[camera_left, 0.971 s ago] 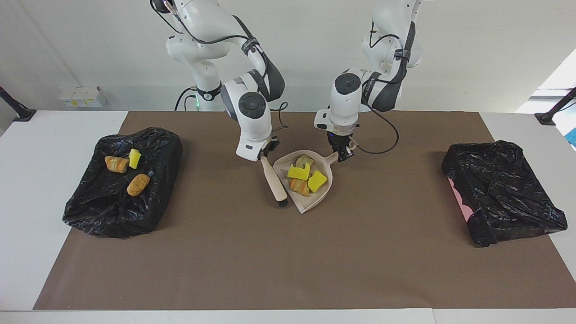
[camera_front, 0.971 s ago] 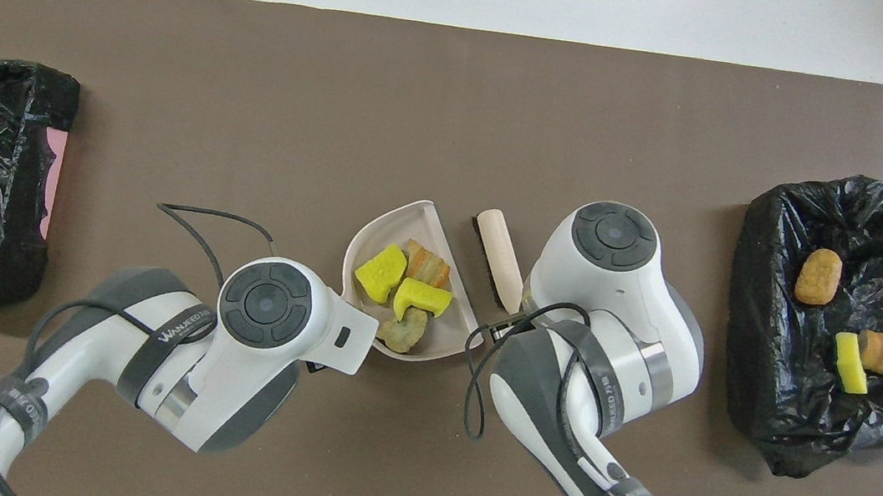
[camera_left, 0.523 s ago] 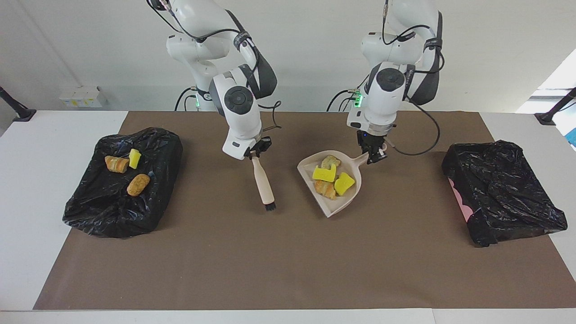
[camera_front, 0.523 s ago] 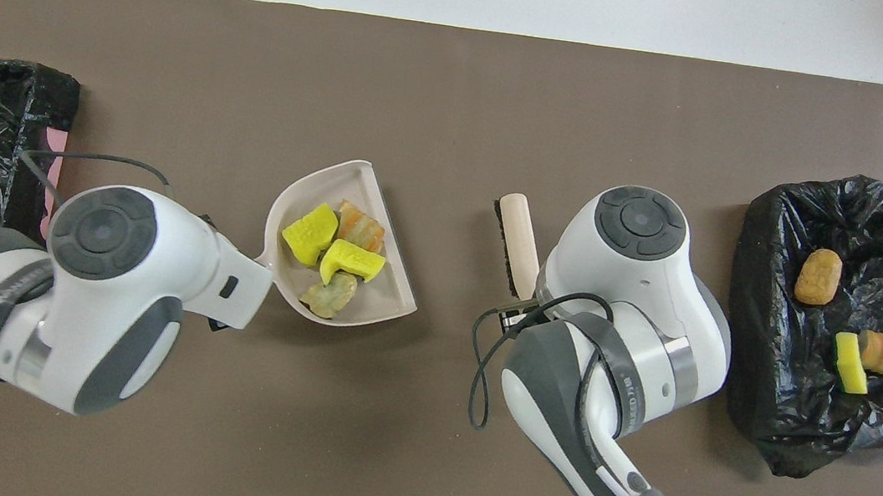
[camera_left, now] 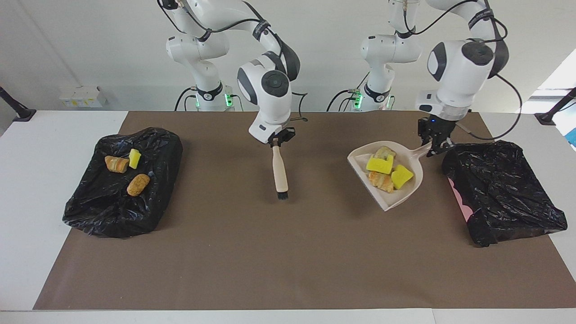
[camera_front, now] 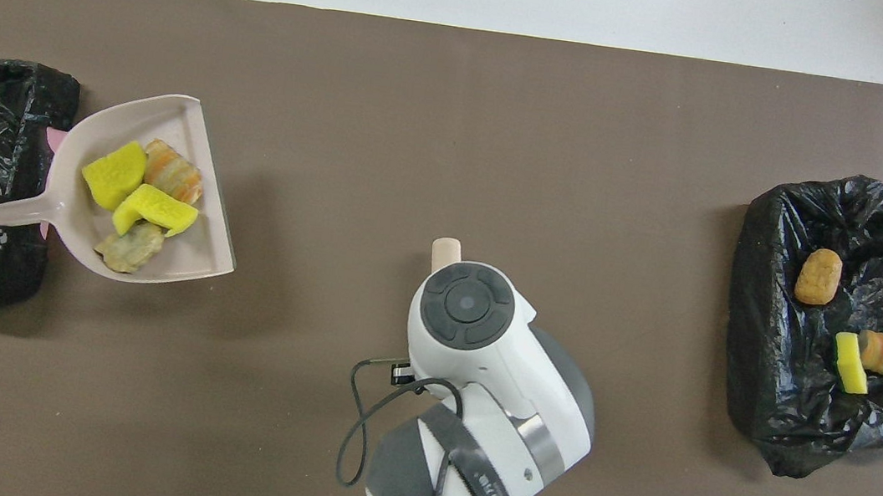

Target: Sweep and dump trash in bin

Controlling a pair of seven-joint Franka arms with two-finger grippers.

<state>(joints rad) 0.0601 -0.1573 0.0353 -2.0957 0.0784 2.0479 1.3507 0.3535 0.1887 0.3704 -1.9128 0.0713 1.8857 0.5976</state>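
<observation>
Trash point(camera_left: 386, 170): yellow and tan chunks in beige dustpan point(camera_left: 405, 191), handle pinched by left tool point(camera_left: 435, 147).

robot lab, two white arms point(camera_left: 274, 85) bolted at a white table point(camera_left: 40, 148), brown mat point(camera_left: 288, 252), bare walls

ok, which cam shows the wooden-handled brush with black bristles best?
Facing view: the whole wooden-handled brush with black bristles shows, hanging from the shut right gripper over the mat. In the overhead view the arm hides all but its handle's rounded end.
</observation>
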